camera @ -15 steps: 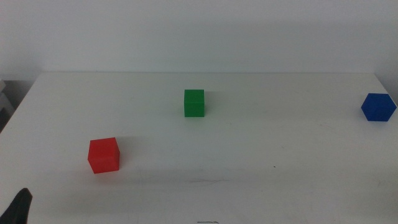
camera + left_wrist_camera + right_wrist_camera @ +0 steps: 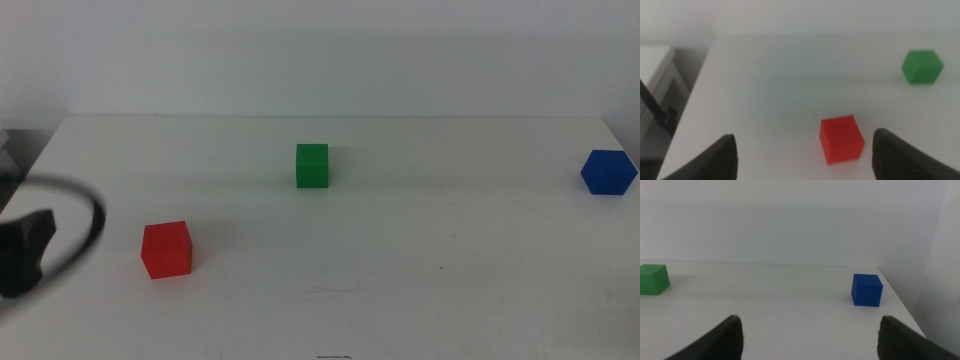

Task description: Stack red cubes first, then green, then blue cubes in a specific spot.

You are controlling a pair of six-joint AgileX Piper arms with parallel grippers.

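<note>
Left gripper (image 2: 802, 152), jaws wide and empty, nears red cube (image 2: 841, 138); we should centre the jaws squarely before closing.

Beyond the right claw (image 2: 807, 337), jaws spread, sit the blue cube (image 2: 867, 290) and green cube (image 2: 653, 279).

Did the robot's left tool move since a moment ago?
Yes. The left tool rose from the bottom corner and now sits level with the red cube, which stayed put.
</note>
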